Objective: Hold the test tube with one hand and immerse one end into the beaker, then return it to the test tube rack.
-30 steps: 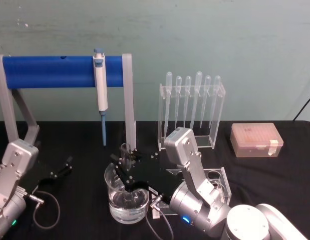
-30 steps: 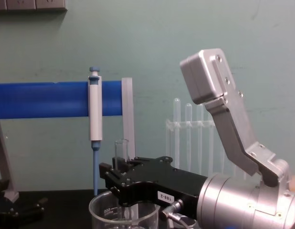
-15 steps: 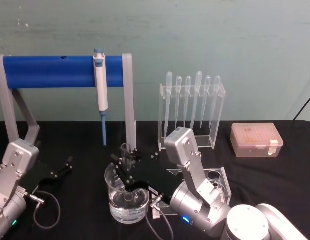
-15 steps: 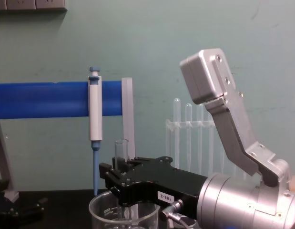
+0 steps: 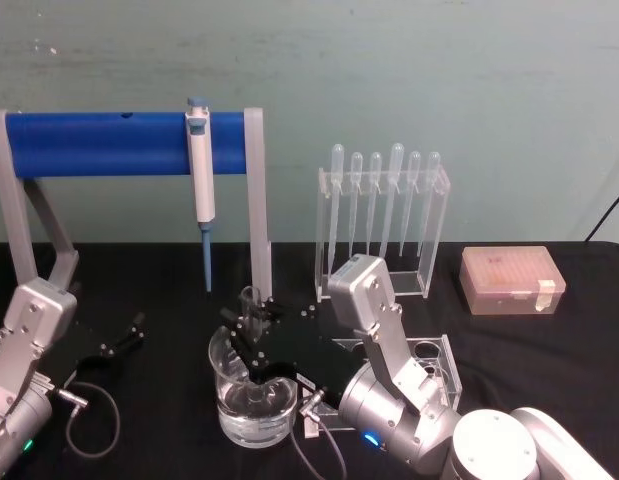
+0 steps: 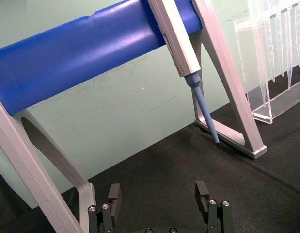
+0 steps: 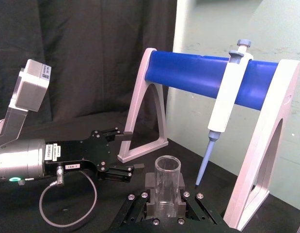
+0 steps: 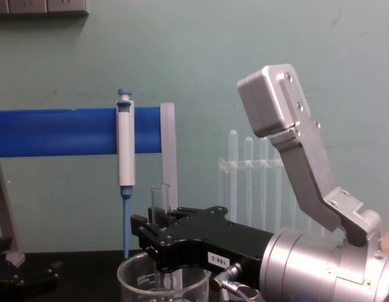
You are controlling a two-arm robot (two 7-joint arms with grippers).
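Right tool (image 5: 251, 342): clamped on test tube (image 5: 251, 305), unchanged from earlier.
Test tube: held upright, lower end inside beaker (image 5: 227, 412); no shift seen.
Left tool (image 6: 158, 194): jaws apart, parked low at left.

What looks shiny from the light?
Left wrist view: past the open left gripper, a pale sheen streaks the blue bar. Head view: glints on the beaker below the right gripper, shut on the test tube. Chest view: the silver wrist gleams.

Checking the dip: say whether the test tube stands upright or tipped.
Upright: the test tube stands vertical in the right pincer, its lower end inside the beaker.
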